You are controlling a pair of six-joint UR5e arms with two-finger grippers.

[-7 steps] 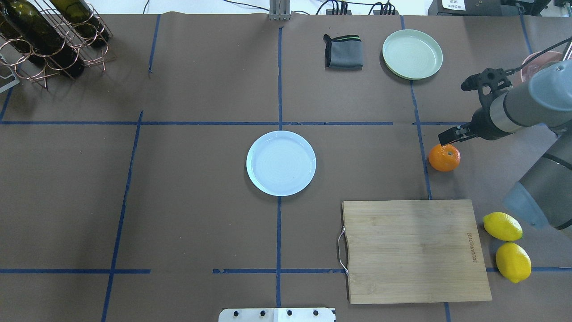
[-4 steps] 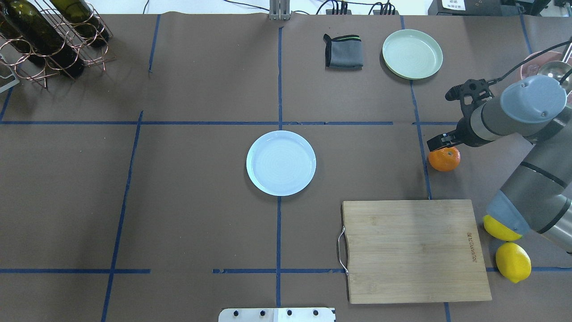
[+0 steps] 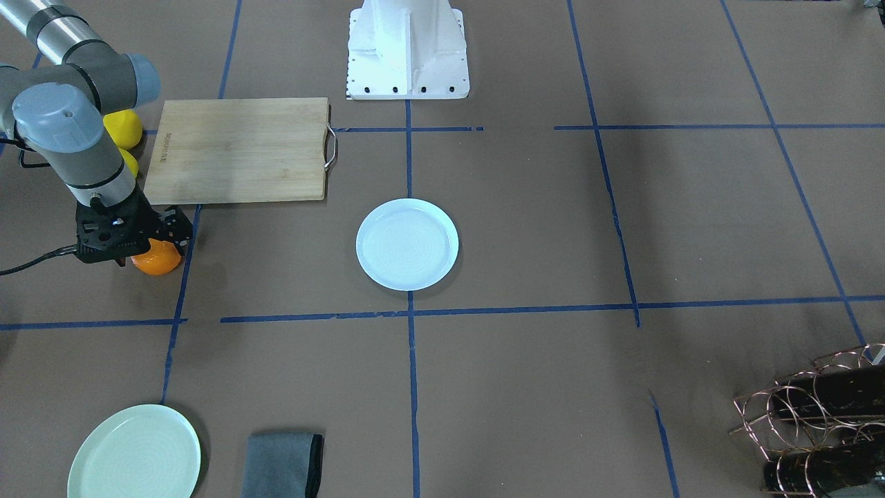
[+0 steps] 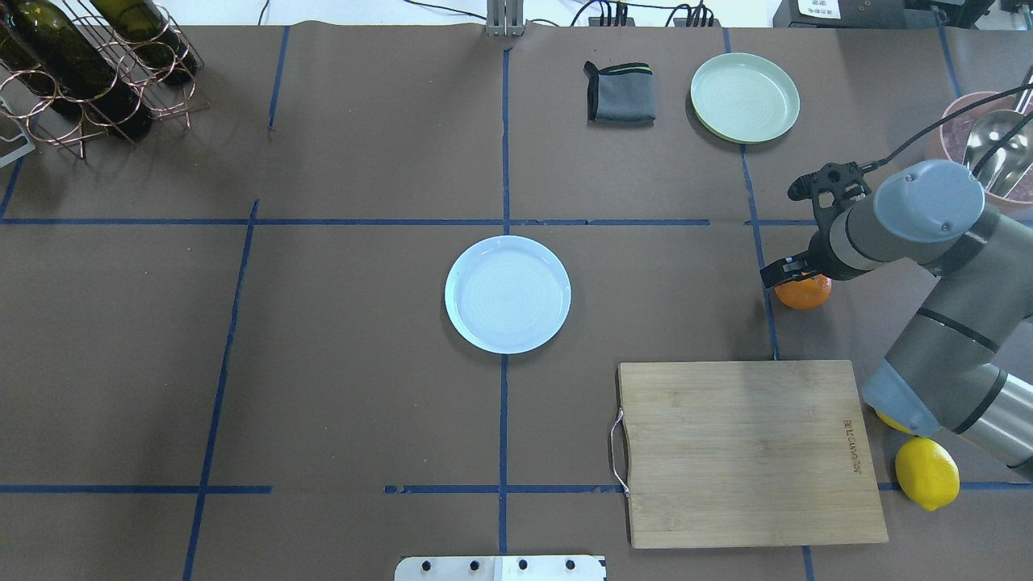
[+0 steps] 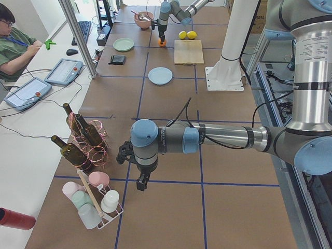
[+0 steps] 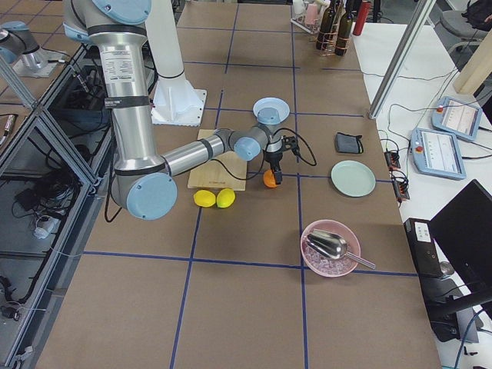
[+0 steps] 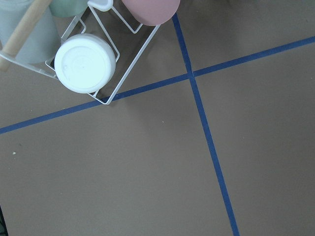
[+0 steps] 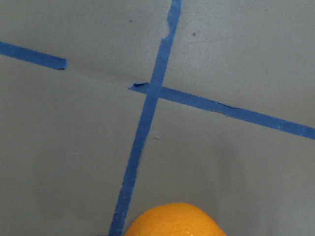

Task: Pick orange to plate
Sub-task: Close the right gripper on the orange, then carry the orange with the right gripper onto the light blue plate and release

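Over the last second, your right claw (image 4: 795, 273) came across and down until it sat directly over the orange (image 4: 804, 296). A second ago it was clear of the fruit, on the side away from the cutting board (image 4: 750, 452). The orange itself did not shift. It lay on the worktop (image 4: 339, 387) just beyond the board's far edge, toward the end opposite the handle.

In the front-facing view the claw stood wide, one finger on either side of the fruit and neither one pressing it that I could see. The right wrist camera showed only the top of the orange at the bottom of its frame and no fingers, so contact could not be confirmed from there.

I read that as the approach being done and the grasp not yet made. The claw probably needed a little more descent before closing.

The plate (image 4: 508, 294) sat empty, well off from the board's handle end and beyond its far edge. One lemon (image 4: 926, 473) showed just off the board's other end, partly behind your arm.

Your left claw (image 5: 141, 182) hung far from the board beside a wire cup rack (image 5: 101, 205). Whether it was wide or narrow, I cannot tell.
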